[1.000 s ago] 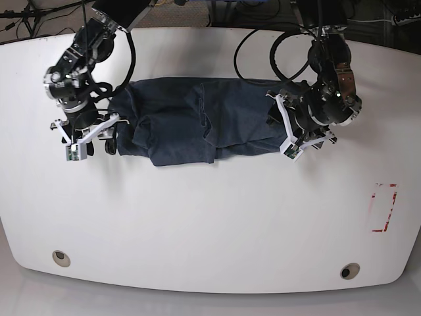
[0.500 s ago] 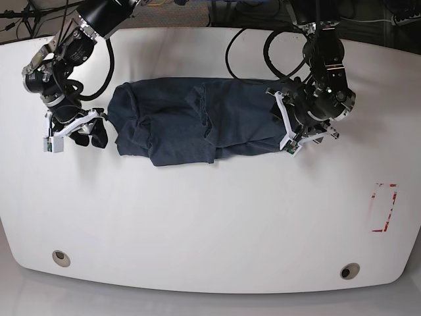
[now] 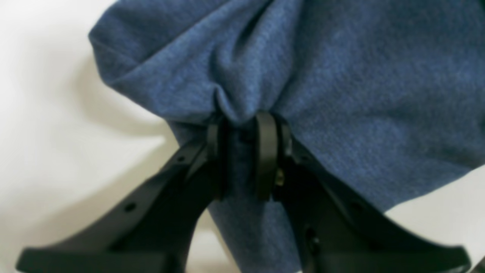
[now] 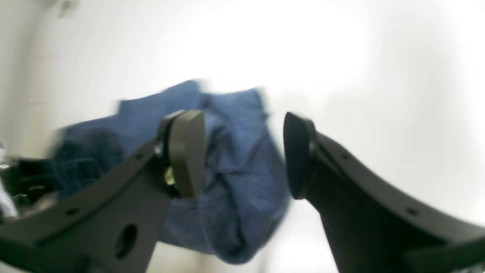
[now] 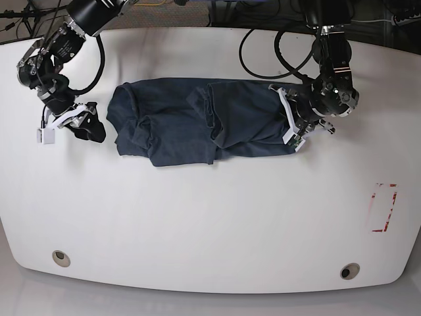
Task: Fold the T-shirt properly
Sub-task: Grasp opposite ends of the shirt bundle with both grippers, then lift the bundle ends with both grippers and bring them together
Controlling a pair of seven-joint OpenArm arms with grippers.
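1. Pinching a bunched fold of the shirt [image 3: 341,94]: the left gripper [image 3: 242,159] has both pads pressed in on blue fabric, cloth puckered above the tips. Only the left wrist view shows this grip; in the base view the left gripper [image 5: 294,128] sits at the shirt's [image 5: 197,125] right end with the tips hidden under the arm body.
2. Right gripper [image 4: 242,155] has its jaws apart with nothing between them; the right wrist view shows the pads spread and the shirt [image 4: 235,182] behind, apart from them. That picture is blurred.
3. In the base view the right gripper [image 5: 89,128] is off the shirt's left end, near it but not touching, over bare table [image 5: 210,224]. The jaw gap is too small to read there.
4. The base view alone gives the whole layout: the shirt lies crumpled in the upper middle of the white table, between the two arms.
5. The shirt's long axis runs left to right across the base view, roughly parallel to the table's far edge. Layers overlap, with a fold ridge near the middle and a flap sticking out along the lower edge.
6. Cannot tell which end is the neck or hem; no lettering or tag visible in any view.
7. Red outlined mark [image 5: 383,207] on the table at far right, well apart from the shirt; seen clearly only in the base view.
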